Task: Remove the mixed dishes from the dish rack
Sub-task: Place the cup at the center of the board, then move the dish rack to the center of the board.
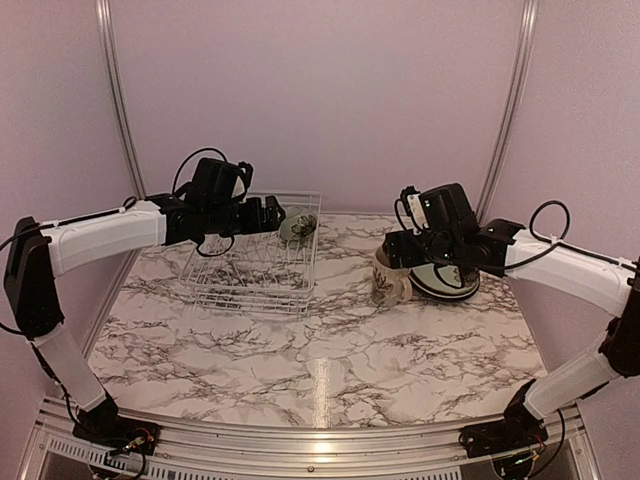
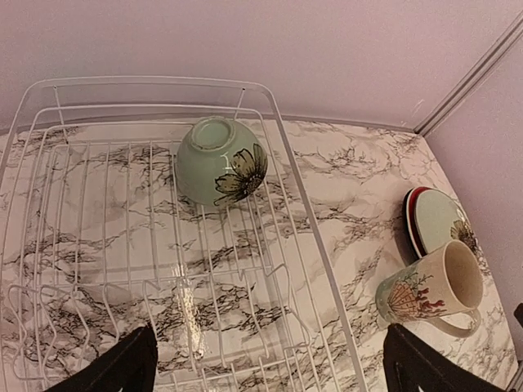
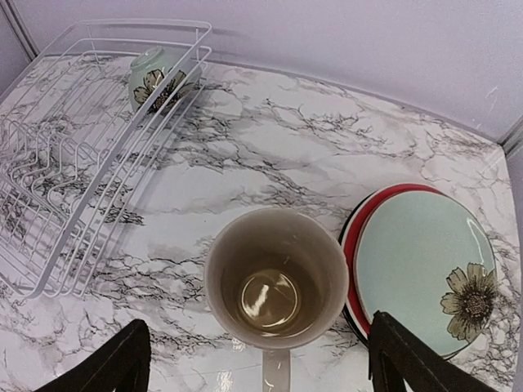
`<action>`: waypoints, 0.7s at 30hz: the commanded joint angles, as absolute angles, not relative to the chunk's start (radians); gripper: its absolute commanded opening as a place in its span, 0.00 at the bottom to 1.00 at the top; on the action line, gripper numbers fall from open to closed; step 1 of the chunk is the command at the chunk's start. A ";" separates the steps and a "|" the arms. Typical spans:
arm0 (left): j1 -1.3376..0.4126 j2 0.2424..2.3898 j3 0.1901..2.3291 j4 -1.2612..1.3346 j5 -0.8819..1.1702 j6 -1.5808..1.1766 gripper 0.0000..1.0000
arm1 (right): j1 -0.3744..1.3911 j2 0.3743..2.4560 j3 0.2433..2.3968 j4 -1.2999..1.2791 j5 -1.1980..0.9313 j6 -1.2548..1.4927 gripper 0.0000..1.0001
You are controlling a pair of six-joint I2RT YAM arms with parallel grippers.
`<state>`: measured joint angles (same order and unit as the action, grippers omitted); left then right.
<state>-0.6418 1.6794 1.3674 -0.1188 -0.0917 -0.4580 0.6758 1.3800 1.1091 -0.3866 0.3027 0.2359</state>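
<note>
Hovering with my right gripper [image 3: 257,327] spread wide above the upright mug [image 3: 276,278], just beside the green plate [image 3: 425,269], I hold my left gripper [image 2: 270,333], fingers also apart, above the rack [image 2: 310,245], where the bowl [image 2: 219,159] lies overturned.

Green bowl [image 2: 219,159] tilted base-up in rack [image 1: 245,298]; mug [image 3: 276,278] upright beside stacked plates [image 3: 421,278].
</note>
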 commanded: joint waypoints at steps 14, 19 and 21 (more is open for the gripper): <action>-0.648 1.925 1.635 -0.436 -0.166 -0.361 0.89 | 0.693 1.450 1.186 -0.244 0.138 0.241 0.91; -0.652 1.924 1.622 -0.465 -0.206 -0.353 0.87 | 0.698 1.459 1.193 -0.231 0.133 0.242 0.91; -0.652 1.927 1.617 -0.483 -0.214 -0.354 0.86 | 0.698 1.461 1.195 -0.230 0.131 0.242 0.91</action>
